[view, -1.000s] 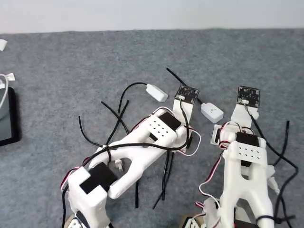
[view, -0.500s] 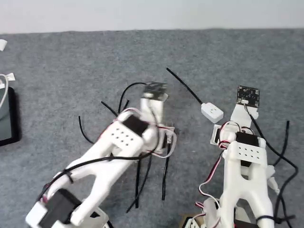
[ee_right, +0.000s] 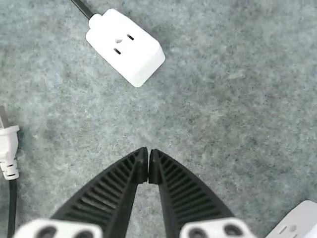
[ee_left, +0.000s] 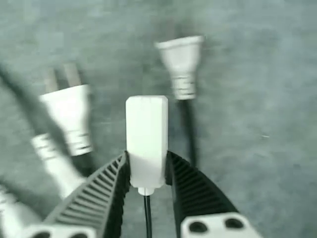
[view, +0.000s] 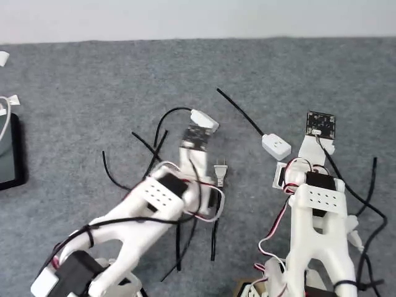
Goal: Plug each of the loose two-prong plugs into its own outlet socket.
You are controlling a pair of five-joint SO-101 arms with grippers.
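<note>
My left gripper (ee_left: 146, 154) is shut on a white block (ee_left: 146, 134) with a black cord. The block's face is turned away, so I cannot tell socket from plug. Past it on the mat lie a two-prong plug (ee_left: 67, 119) and another white cord end (ee_left: 181, 62). In the high view the left arm (view: 167, 192) is over the middle cords. A white socket block (view: 204, 119) lies just beyond its wrist and a two-prong plug (view: 220, 171) beside it. My right gripper (ee_right: 148, 152) is shut and empty, just short of a white outlet socket (ee_right: 124, 47) (view: 276, 146).
Loose black cords (view: 154, 148) cross the grey mat (view: 93, 80) under the left arm. A dark flat device (view: 9, 148) sits at the left edge. A plug (ee_right: 7, 148) and a white socket corner (ee_right: 297, 223) flank the right gripper.
The left arm has swung left, away from the right-hand socket, to over the middle cords. This uncovered the plug at the centre. The right arm has stayed put.
</note>
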